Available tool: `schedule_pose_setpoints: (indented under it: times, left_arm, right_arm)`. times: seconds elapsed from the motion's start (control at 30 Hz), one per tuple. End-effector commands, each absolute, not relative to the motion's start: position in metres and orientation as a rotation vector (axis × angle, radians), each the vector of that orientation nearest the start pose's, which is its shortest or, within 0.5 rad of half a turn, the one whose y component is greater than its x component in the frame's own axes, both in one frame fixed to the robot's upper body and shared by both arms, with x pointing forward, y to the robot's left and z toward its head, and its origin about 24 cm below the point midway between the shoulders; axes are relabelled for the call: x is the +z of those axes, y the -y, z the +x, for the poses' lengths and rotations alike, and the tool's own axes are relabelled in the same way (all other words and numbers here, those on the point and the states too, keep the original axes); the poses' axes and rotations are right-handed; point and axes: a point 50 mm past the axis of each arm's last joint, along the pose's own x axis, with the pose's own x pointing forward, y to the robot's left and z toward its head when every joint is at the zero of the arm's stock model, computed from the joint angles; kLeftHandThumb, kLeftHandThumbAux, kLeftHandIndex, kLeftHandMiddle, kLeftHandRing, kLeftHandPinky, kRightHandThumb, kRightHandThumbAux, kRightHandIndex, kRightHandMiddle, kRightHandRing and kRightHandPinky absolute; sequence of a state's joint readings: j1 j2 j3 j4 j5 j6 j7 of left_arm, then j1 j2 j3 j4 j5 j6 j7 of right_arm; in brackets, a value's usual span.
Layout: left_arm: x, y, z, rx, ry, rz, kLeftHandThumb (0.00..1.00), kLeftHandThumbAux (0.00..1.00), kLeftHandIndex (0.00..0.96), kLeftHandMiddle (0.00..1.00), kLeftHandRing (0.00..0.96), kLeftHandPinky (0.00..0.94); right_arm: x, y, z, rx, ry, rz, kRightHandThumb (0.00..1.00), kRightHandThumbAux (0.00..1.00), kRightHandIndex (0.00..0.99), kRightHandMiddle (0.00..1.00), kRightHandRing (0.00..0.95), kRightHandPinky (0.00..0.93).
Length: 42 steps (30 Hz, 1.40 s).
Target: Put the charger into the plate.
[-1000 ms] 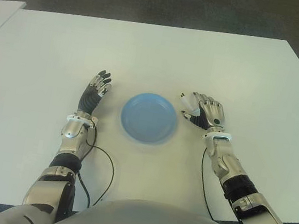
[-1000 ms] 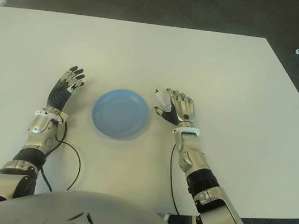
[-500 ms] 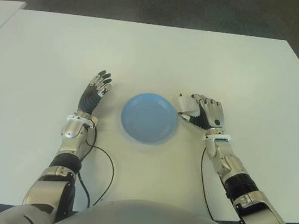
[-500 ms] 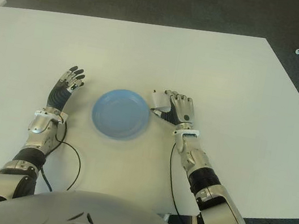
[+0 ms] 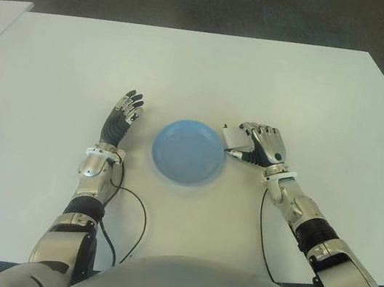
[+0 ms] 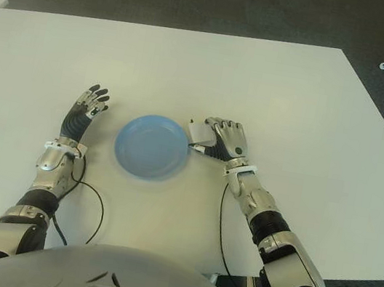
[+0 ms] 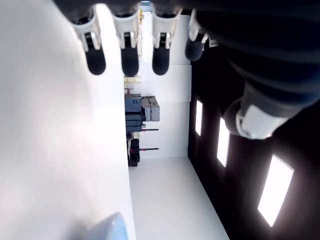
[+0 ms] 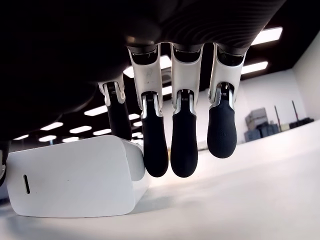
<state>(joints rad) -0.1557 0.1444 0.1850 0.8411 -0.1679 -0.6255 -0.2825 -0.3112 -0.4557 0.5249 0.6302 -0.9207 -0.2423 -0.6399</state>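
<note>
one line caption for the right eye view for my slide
Right hand holding a white boxy charger at the round blue plate's edge, left hand open beside it on the white table.

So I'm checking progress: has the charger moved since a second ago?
Yes. The right hand has carried the charger toward the robot's left; it now shows at the plate's right rim. The left hand shows left of the plate.

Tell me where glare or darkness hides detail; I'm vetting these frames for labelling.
Left wrist view: the white table is blown out to glare. Right wrist view: the right palm is a black silhouette against ceiling lights, though the white boxy charger reads clearly. Eye views: evenly lit, the round blue plate casting only a faint shadow.
</note>
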Motion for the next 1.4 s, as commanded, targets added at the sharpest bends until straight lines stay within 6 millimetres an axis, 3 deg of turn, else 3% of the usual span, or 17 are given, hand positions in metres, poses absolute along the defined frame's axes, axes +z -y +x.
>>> schedule_pose_setpoints:
  times: [0.03,0.57,1.4]
  left_arm:
    - [-0.082,-0.214,0.2,0.009,-0.281,-0.084,0.0,0.504,0.046,0.135,0.135,0.155]
    - [-0.081,-0.216,0.199,0.003,-0.272,-0.078,0.0,0.499,0.049,0.141,0.142,0.164]
    - [-0.081,-0.217,0.199,0.005,-0.273,-0.087,0.0,0.5,0.047,0.141,0.141,0.162]
  right_arm:
    - [-0.015,0.173,0.267,0.255,0.352,-1.429,0.489,0.358,0.339,0.512,0.556,0.636]
    - [-0.016,0.18,0.266,0.267,0.332,-1.425,0.481,0.327,0.326,0.527,0.554,0.59]
    - [-0.014,0.192,0.268,0.295,0.32,-1.431,0.415,0.355,0.304,0.511,0.549,0.627]
